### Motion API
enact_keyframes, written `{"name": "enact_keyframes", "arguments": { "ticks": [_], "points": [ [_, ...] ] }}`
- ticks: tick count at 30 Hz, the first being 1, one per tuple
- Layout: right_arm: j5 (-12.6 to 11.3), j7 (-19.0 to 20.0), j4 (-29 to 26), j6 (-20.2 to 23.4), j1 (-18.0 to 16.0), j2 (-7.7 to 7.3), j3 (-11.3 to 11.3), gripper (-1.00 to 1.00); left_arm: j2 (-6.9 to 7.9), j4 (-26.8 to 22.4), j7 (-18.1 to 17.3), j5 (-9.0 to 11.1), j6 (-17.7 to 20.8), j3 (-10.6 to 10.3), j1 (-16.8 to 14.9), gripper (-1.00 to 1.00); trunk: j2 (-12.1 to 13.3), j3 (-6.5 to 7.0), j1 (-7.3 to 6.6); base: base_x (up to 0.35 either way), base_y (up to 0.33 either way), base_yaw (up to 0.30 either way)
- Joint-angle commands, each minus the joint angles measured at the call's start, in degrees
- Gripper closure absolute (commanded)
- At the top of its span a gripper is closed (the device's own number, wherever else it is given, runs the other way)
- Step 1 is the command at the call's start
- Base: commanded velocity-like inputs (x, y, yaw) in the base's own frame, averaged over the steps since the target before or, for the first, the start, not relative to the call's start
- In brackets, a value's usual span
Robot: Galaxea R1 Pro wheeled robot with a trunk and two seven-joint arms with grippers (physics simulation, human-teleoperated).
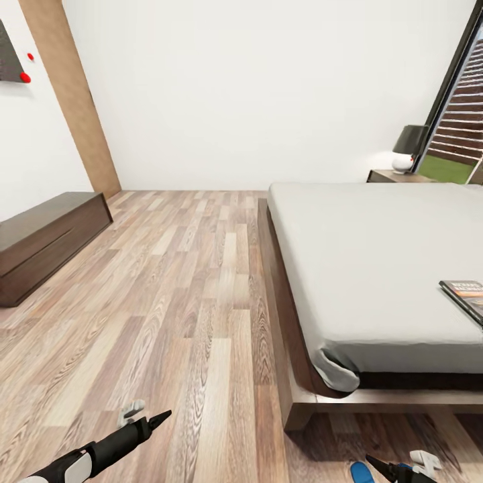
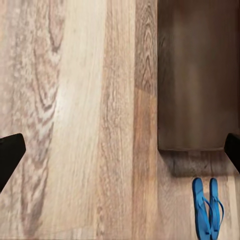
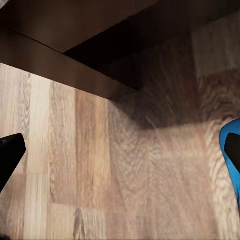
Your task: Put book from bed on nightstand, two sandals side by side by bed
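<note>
One bed [image 1: 376, 255], one book [image 1: 466, 295] on it, one nightstand [image 1: 392, 176] bearing one lamp [image 1: 408, 147], one low dresser [image 1: 47, 235] at far left, and two blue sandals [image 2: 207, 207] side by side.

White plain walls [image 1: 255, 87] and brown wood-plank floor [image 1: 181, 302] showing; long low dark brown dresser [image 1: 40, 241] sitting along left wall, tan wooden panel [image 1: 70, 94] standing in corner, tall dark-framed window [image 1: 456, 114] letting in daylight.

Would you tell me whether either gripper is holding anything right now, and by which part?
Nothing is held: the left gripper and right gripper are open over bare floor.
</note>
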Motion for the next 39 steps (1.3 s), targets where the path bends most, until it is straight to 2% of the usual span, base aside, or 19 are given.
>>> {"name": "enact_keyframes", "arguments": {
  "ticks": [1, 26, 39],
  "points": [
    [-0.40, 0.20, 0.05, 0.27, -0.02, -0.02, 0.04, -1.00, 0.02, -0.01, -0.15, 0.56, 0.17, -0.50, -0.02, -1.00, 0.00, 0.18, -0.04, 0.000, 0.000, 0.000],
    [-0.35, 0.21, 0.05, 0.27, -0.02, -0.02, 0.08, -1.00, 0.06, -0.01, -0.15, 0.56, 0.16, -0.50, -0.04, -1.00, 0.33, 5.72, -0.68, 0.000, 0.000, 0.000],
    [-0.35, 0.20, 0.05, 0.27, -0.02, -0.02, 0.12, -1.00, 0.04, 0.00, -0.07, 0.56, 0.16, -0.52, -0.01, -1.00, 5.55, 8.05, -3.53, 0.000, 0.000, 0.000]
  ]
}}
